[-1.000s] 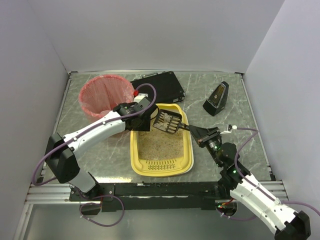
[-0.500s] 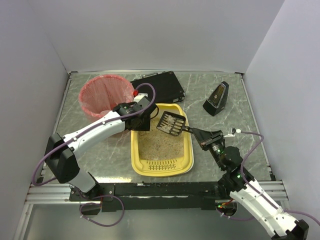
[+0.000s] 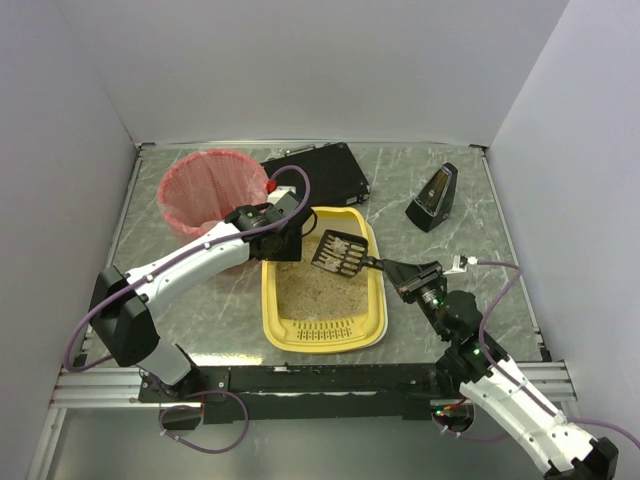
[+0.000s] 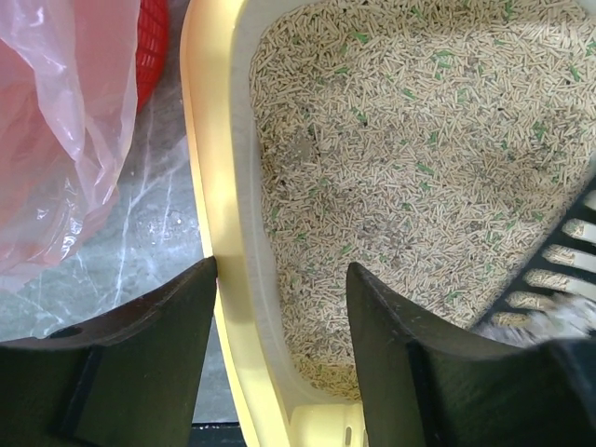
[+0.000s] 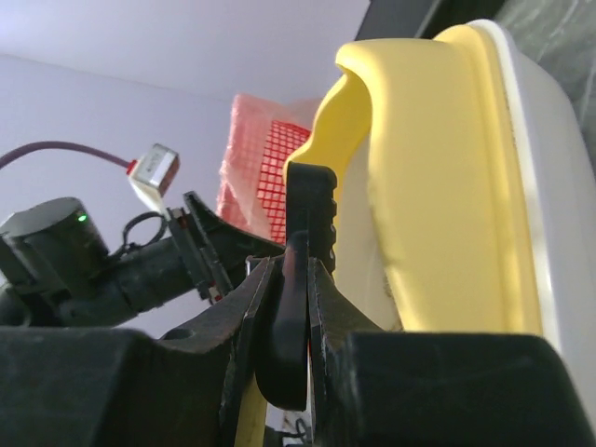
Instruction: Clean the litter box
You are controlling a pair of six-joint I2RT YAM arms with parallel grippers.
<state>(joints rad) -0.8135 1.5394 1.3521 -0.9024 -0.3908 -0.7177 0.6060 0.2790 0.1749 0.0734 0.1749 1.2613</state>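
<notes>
The yellow litter box (image 3: 269,305) holds beige pellet litter and sits at the table's middle. My left gripper (image 3: 283,243) is open at its far left corner, one finger on each side of the rim (image 4: 212,186), not clamped on it. My right gripper (image 3: 402,272) is shut on the handle of a black slotted scoop (image 3: 338,253), which hangs over the far end of the litter with some pellets on it. The scoop's slats show at the right edge of the left wrist view (image 4: 559,279). In the right wrist view the handle (image 5: 296,279) is pinched between the fingers, beside the yellow box wall (image 5: 438,186).
A round red bin with a pink liner (image 3: 210,190) stands just left of the box's far end, close to my left wrist. A flat black case (image 3: 320,172) lies behind the box. A small dark wedge-shaped object (image 3: 432,197) stands at the back right.
The scoop has come down a little toward the litter and holds fewer pellets. My right arm has shifted slightly. My left arm has not moved.
</notes>
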